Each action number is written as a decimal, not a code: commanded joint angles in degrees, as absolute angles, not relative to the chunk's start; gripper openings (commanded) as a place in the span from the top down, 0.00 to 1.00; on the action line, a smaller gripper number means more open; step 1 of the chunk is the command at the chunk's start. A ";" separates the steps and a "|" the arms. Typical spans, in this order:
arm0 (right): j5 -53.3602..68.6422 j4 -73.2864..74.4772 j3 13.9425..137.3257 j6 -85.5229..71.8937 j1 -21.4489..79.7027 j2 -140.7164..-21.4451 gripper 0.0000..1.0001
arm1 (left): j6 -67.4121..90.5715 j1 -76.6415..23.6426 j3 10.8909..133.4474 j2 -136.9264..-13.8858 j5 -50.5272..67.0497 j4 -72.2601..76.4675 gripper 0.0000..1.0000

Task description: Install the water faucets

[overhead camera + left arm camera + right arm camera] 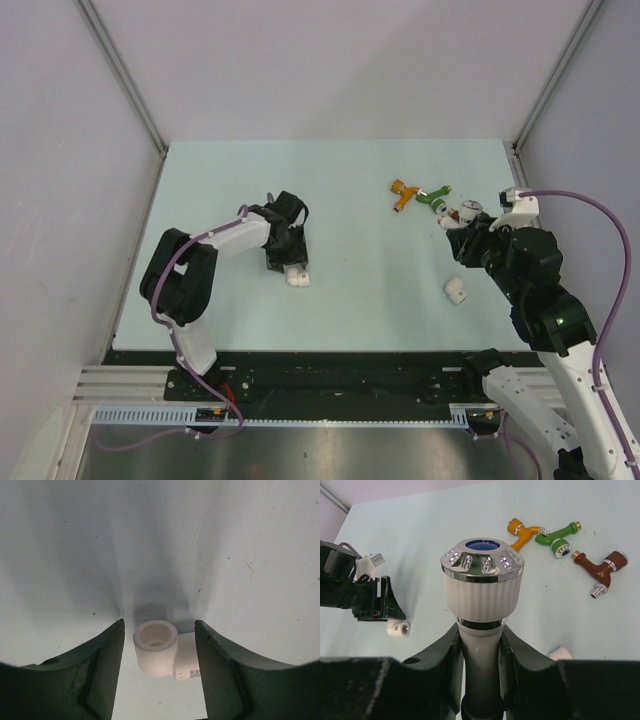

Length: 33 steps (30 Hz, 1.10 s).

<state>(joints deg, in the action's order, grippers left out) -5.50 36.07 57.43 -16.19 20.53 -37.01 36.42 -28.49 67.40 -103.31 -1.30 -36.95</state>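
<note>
White faucet (482, 587) w/ silvery knob is in the right jaws, which are pinched narrow on its smooth stem just under the ribbed knob. The knob pokes up past the jaw tips.

By the look of it: hard moulded plastic, light, stiff, no give, so a firm pinch shouldn't hurt it. The round stem is prob. slippery & could spin in the grip. The knob likely turns by itself, so take stem/body, not knob, when screwing in.

The other 3 lie on the table (420, 525) beyond the right jaws, off to their right. Orange faucet (522, 530) & green faucet (555, 537) have their ends meeting or nearly so, can't tell which. Dark red faucet (600, 570) is further right, apart from both. Best hold for these, I'd guess, is across the straight body betw. knob & threaded tip, leaving the thread free.

Left jaws are wide apart, low over the table, straddling a white connector (156, 647). It sits betw. them w/ a gap on the left only, its other arm reaching the right finger, open socket facing the wrist cam.

Count:
- Faucets: 4 (1 white, 1 orange, 1 green, 1 dark red).
- Connectors: 2, one betw. the left jaws, and a second connector (455, 290) on the table near the right jaws, on their base side.
</note>
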 commanded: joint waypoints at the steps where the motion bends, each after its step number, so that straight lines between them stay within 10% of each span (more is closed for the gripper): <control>1: -4.48 32.52 56.78 -15.29 20.83 -36.91 1.00 | 39.29 -29.70 66.62 -103.88 -2.28 -35.51 0.39; 14: -4.13 32.08 55.90 -15.29 20.83 -36.47 1.00 | 40.34 -31.73 64.07 -103.71 -3.43 -36.38 0.52; 23: -1.50 30.41 55.11 -14.16 20.83 -37.09 1.00 | 39.99 -32.43 64.60 -99.59 -4.92 -35.86 1.00; 33: 22.14 16.89 51.42 2.43 24.43 -37.09 0.99 | 33.58 -31.91 73.64 -86.85 -7.47 -35.07 1.00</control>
<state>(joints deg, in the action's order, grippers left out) 9.80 27.22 51.94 -7.86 22.24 -37.19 36.80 -32.12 67.72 -94.74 -5.80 -36.36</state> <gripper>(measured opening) 0.326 0.395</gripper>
